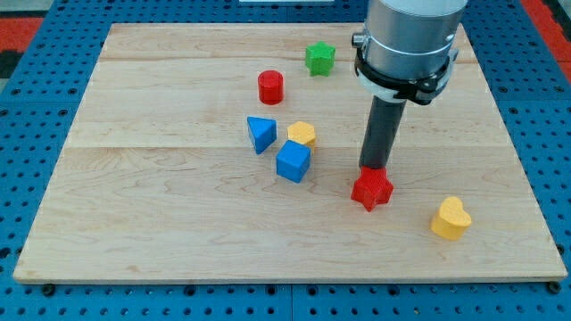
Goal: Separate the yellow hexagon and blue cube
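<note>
Blocks sit mostly in the middle band of the wooden worktop [161,223]. The yellow hexagon [302,134] and blue cube [293,161] are touching, the hexagon just above and slightly right of the cube, both well away from every worktop edge. A blue triangle [260,134] stands just beside them on the view's left, near but apart. Above, a red cylinder [270,86] and a green star [319,59] lie nearer the top edge.

My tip [372,169] is down at the top of a red star [372,189], touching or nearly so, well to the view's right of the hexagon and cube. A yellow heart [450,218] lies further right and lower, close to the bottom right corner.

Bare wood stretches across the whole left side and along the bottom edge below the cube; a gap also lies between the cube and the red star.

No pincer exists on this arm, only the rod.
</note>
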Tool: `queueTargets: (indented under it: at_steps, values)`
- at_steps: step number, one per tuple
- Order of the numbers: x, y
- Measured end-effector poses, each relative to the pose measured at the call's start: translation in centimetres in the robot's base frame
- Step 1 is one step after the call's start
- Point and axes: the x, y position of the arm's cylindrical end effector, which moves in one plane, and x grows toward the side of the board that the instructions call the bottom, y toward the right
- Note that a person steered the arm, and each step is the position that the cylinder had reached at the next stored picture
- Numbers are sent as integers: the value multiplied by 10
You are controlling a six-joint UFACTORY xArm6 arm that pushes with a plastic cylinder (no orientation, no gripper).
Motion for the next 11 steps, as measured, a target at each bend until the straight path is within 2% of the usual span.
queueTargets:
  at_steps: [1,2,3,4,5,6,7,11]
  values:
    - [-8,24]
    - [-5,82]
    - [23,103]
    - [42,99]
    - [42,99]
    - [4,52]
    - [-16,11]
    - [-14,-202]
